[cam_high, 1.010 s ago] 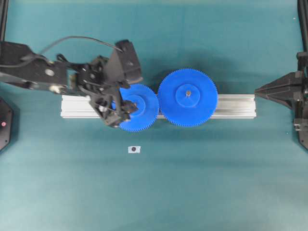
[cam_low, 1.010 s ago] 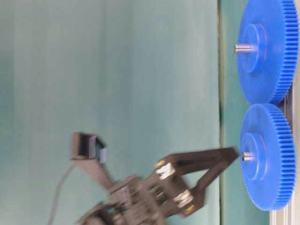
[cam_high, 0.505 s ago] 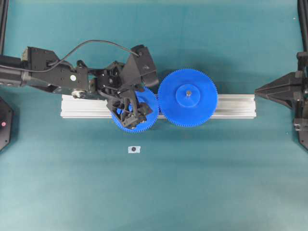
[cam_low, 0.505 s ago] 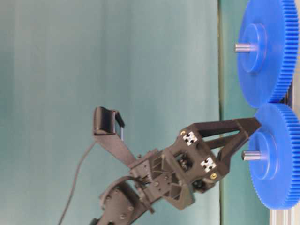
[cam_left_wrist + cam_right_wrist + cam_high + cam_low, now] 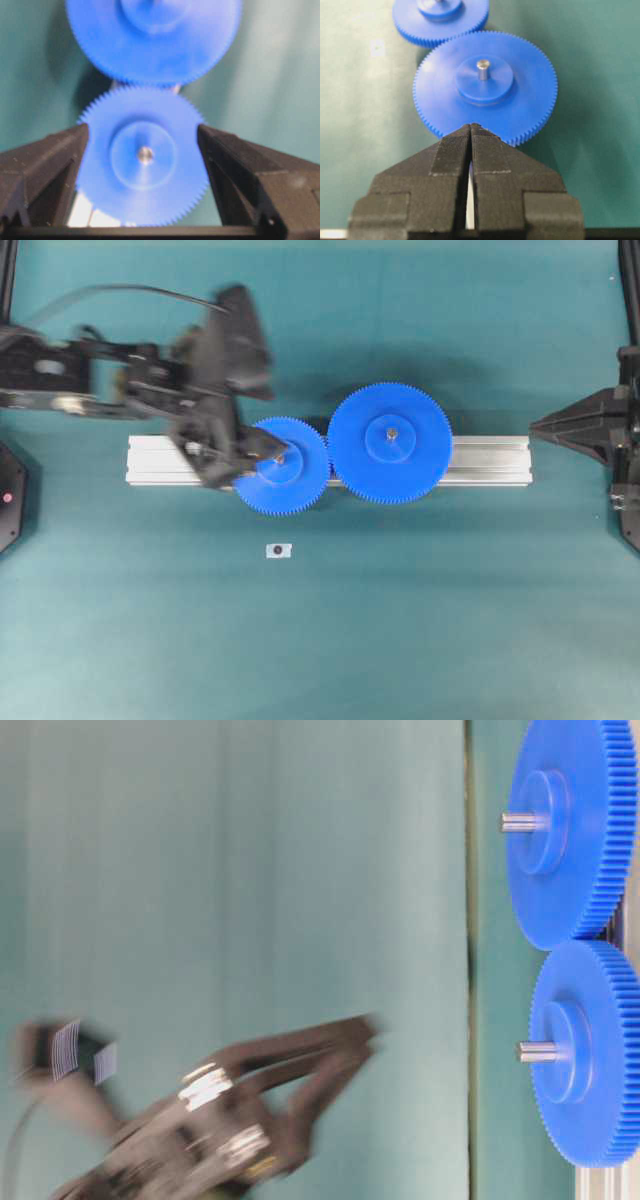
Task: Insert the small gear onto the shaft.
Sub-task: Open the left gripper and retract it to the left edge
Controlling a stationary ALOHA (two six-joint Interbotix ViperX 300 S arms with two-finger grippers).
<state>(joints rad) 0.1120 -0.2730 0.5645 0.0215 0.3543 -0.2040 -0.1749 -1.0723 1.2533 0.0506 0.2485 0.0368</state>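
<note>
Across the overhead view, bare green table point(image 5: 400, 640) surrounds the rail point(image 5: 490, 460); the small gear point(image 5: 282, 480) sits on it, meshed with the larger gear point(image 5: 390, 443), the blurred left gripper point(image 5: 258, 447) over its left edge. At table level, that gripper point(image 5: 355, 1040) hangs clear of the gear point(image 5: 590, 1055), the shaft point(image 5: 538, 1051) poking through its hub. Left wrist: wide jaws flank the gear point(image 5: 143, 156) without touching. Right wrist: the right gripper point(image 5: 470, 131) is closed, empty.
</note>
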